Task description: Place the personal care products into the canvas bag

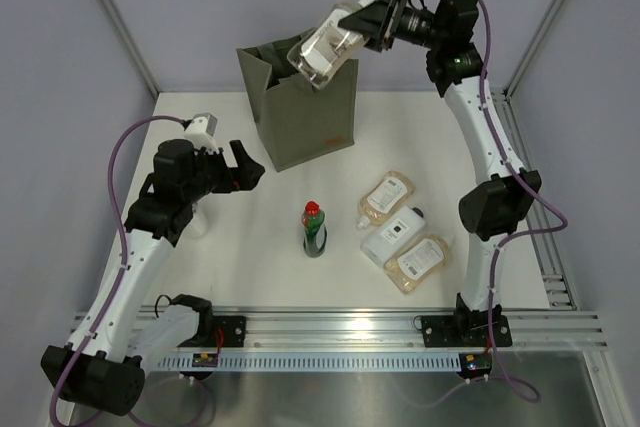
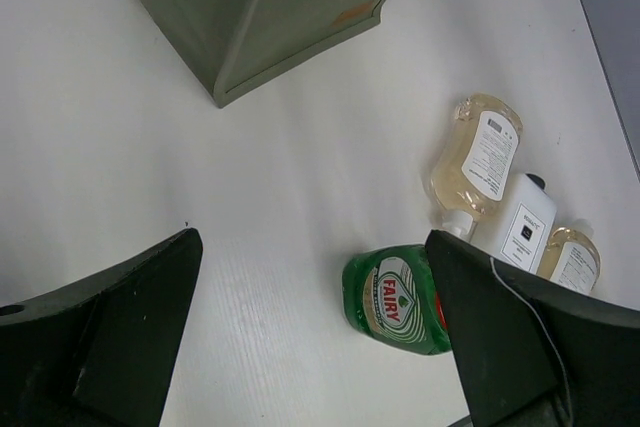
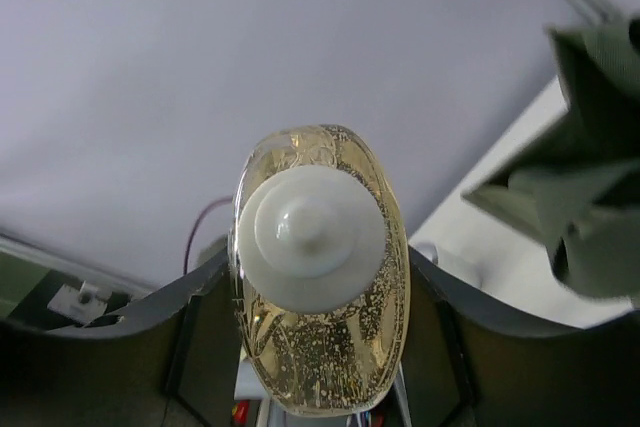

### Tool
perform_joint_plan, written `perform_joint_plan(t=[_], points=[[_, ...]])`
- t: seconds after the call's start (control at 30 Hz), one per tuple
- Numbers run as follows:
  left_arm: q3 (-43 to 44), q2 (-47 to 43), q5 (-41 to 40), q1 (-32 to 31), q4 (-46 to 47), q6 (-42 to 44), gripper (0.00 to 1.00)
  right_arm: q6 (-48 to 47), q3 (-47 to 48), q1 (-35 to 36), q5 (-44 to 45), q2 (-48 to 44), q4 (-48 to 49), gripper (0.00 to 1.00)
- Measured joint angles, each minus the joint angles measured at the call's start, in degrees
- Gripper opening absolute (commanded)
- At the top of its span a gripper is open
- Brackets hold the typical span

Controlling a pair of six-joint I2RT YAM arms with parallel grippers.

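Overhead and downward-facing left-wrist views both show the green bottle (image 1: 314, 230).

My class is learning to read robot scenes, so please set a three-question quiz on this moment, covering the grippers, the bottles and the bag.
1. True or false: the right gripper holds an amber bottle off the table, near the top of the canvas bag.
2. Choose one. The left gripper is: A open and empty; B shut on a spoon; C out of view.
3. How many amber bottles lie alongside the white bottle on the table?

Key: 1 true. 2 A. 3 two.
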Motion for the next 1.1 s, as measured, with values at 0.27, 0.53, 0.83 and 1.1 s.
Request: perform_joint_plan(t=[0.27,0.53,0.83,1.1], points=[[-0.3,-0.8,-1.5,0.0,-1.2,-1.7,0.99,-4.2,25.0,3.6,16.7,13.2,-3.1,0.0],[-1.6,-3.9,-5.5,0.0,-4.3,-3.6,0.99,-17.3,23.1,9.4,29.2,22.1,-3.4,0.0],[-2.7,-4.6,-12.8,0.0,-7.9,-7.0,0.99,-31.9,18.9,9.9,33.0,24.3,-3.5,0.0],[-2.6,-4.9,-24.9,0.0,-16.9,-17.0,0.99,-46.2,17.0,11.1,32.8,23.9,-4.2,0.64]])
